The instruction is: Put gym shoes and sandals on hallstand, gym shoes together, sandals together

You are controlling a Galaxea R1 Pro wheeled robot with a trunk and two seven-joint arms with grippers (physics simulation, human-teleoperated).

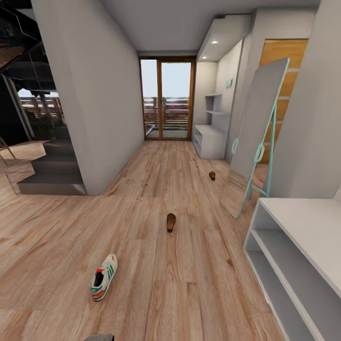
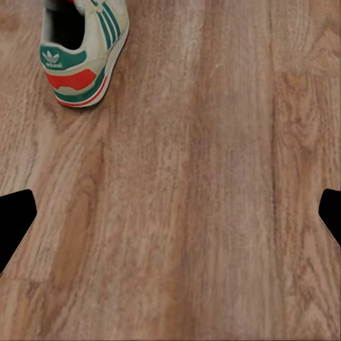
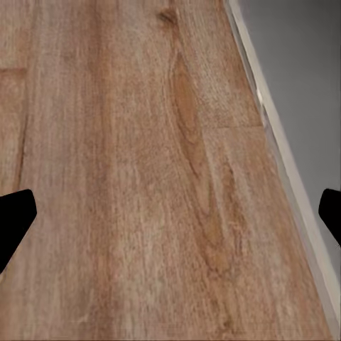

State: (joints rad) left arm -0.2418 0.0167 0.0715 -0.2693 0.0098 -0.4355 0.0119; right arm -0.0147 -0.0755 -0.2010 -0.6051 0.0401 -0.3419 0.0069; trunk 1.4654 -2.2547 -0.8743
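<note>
One gym shoe (image 1: 104,277) lies on the corridor floor (image 1: 189,284), heel toward the camera, well apart from the hallstand (image 1: 303,255) at the head view's right edge. A sandal (image 1: 171,221) sits mid-corridor on the floor; farther down, a small brown thing, probably the second sandal (image 1: 212,175), lies near a leaning mirror (image 1: 258,137). Left gripper (image 2: 170,213): dark fingers (image 2: 14,213) spread wide, holding nothing, floor and shoe heel beyond. Right gripper (image 3: 170,213) also released, fingers wide apart over the floor beside a pale grey edge (image 3: 298,106)
</note>
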